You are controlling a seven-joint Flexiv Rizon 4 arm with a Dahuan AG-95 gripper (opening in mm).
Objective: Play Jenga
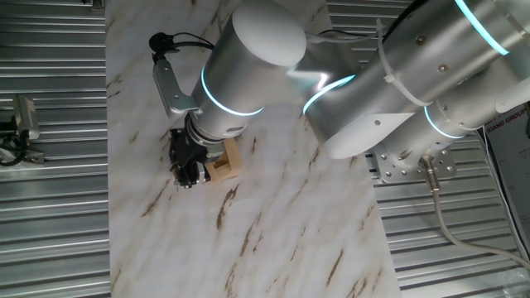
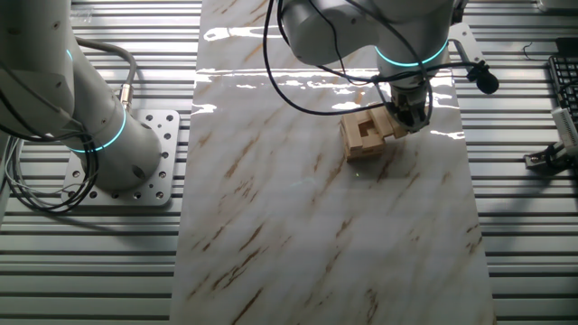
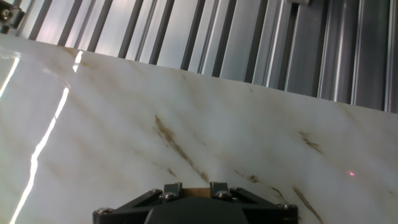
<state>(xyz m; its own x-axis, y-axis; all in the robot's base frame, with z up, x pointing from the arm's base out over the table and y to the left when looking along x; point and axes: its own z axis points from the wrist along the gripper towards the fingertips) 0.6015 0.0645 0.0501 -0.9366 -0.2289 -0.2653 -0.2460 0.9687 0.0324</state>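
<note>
A marbled white tabletop point(image 2: 298, 235) with brown veins lies over ribbed metal flooring point(image 1: 50, 207). The arm's bulky silver wrist point(image 1: 248, 66) hides much of the Jenga point(image 2: 366, 134), a low stack of plain tan blocks near the tabletop's middle. The gripper point(image 1: 189, 170) is against the stack's side; I cannot tell whether its fingers are spread or pressed together.

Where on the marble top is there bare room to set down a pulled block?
The marble top is bare on the near side of the Jenga in the other fixed view, down to the board's near edge. It is crowded at the stack itself, where the gripper is right against it.
</note>
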